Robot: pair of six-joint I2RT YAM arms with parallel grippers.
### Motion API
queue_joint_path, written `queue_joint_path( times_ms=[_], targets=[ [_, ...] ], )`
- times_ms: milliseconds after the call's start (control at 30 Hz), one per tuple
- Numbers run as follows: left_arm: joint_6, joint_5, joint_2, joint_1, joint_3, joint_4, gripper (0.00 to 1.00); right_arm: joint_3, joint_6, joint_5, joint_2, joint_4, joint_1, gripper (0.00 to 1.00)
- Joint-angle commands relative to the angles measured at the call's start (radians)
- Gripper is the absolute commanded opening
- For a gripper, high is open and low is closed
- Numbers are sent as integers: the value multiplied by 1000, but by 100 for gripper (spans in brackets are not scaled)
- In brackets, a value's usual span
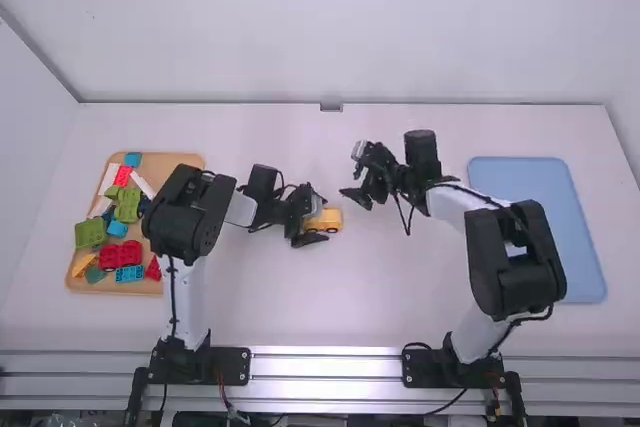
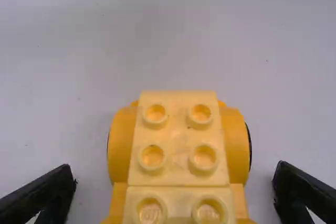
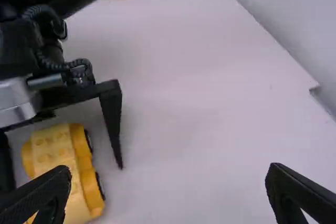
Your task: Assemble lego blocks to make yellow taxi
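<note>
A yellow taxi of stacked blocks (image 1: 328,219) stands on the table near the middle. Around its left end my left gripper (image 1: 318,219) is open; in the left wrist view the studded top of the taxi (image 2: 178,150) lies between the spread fingers of the left gripper (image 2: 174,190), with a gap on either side. My right gripper (image 1: 356,176) is open above the table, up and to the right of the taxi, holding nothing. The right wrist view has the right gripper (image 3: 168,190) spread wide, with the taxi (image 3: 65,166) beyond one finger, beside the left gripper's fingers.
A wooden tray (image 1: 190,159) of loose coloured blocks, red, green, blue, white and orange, is on the left side of the table. A blue tray (image 1: 537,227) lies at the right. The two grippers are close together near the middle.
</note>
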Motion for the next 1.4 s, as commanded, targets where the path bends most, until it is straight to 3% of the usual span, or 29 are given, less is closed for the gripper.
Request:
queue_joint_path(
  times_ms=[0,233,367,467,600,1100,1367],
  targets=[
    [-59,-105,-49,18,-18,-86,99,7,68,-41,-6,4,8,98],
    [-65,-131,-350,99,-17,-387,99,50,68,-49,-6,2,14,99],
    [-127,-314,-566,176,-17,-554,99,95,80,-98,-6,-2,14,99],
    [-299,-477,-713,243,-18,-617,99,142,79,-171,-5,-13,37,98],
    [-544,-573,-824,291,-18,-640,99,215,74,-169,-5,-90,76,98],
    [-1265,-1240,-927,342,-16,-672,99,558,17,-176,11,-413,226,99],
    [-1328,-1230,-952,400,67,-900,99,562,14,-72,11,-416,294,98]
  ],
)
